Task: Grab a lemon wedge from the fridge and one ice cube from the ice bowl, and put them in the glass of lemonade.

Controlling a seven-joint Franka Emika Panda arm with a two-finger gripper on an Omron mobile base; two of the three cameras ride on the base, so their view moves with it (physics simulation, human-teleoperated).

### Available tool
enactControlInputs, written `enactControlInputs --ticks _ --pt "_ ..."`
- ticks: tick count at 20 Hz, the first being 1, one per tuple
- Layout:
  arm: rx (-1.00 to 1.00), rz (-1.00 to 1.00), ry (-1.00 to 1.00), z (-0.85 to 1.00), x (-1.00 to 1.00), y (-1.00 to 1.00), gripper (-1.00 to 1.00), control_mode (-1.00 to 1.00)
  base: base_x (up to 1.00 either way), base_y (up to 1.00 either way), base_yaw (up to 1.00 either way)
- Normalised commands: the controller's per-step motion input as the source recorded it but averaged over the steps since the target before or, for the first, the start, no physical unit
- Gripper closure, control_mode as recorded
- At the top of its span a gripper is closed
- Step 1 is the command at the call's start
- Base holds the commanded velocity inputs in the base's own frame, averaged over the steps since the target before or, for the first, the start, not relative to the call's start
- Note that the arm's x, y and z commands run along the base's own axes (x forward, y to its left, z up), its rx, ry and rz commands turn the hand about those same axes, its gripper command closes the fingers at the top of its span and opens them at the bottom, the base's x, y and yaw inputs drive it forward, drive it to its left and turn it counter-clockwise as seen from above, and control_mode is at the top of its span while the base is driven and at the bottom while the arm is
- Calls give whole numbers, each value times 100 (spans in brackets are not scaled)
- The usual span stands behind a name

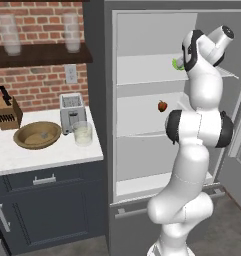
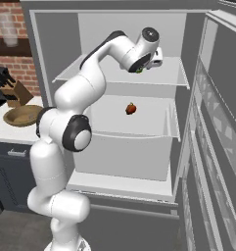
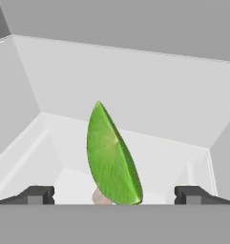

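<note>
You are at the first step: taking the lemon wedge [image 3: 111,157] from the open fridge [image 1: 152,30]. Your claw [image 3: 114,194] is up inside the fridge, over the upper shelf [image 2: 168,73], with its two dark fingertips [image 3: 37,194] spread wide apart and holding nothing. The green-yellow wedge stands on edge directly ahead of the claw, between the two tips and leaning slightly to one side; whether either tip touches it you cannot tell, though both look clear of it. A small dark red fruit [image 2: 131,109] sits on the shelf below the claw.

Next, judge that you should ease forward until the wedge sits between the pads, then close gently on its flat faces. The ice bowl [image 1: 37,135] and the glass of lemonade [image 1: 83,133] wait on the worktop [image 1: 52,156], off to the claw's left and lower down.
</note>
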Motion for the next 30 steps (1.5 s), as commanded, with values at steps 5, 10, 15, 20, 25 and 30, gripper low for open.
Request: enactControlInputs --ticks 5,10,15,20,25,30 --pt "0 0 0 0 12 0 -100 -100 0 0 0" --pt "0 0 0 0 3 3 -100 -100 0 0 0" --pt "0 4 0 0 0 18 -100 -100 0 0 0" --pt "0 3 0 0 4 6 -100 -100 0 0 0" --pt "0 1 0 0 15 0 -100 -100 0 0 0" --pt "0 0 0 0 10 0 -100 -100 0 0 0"
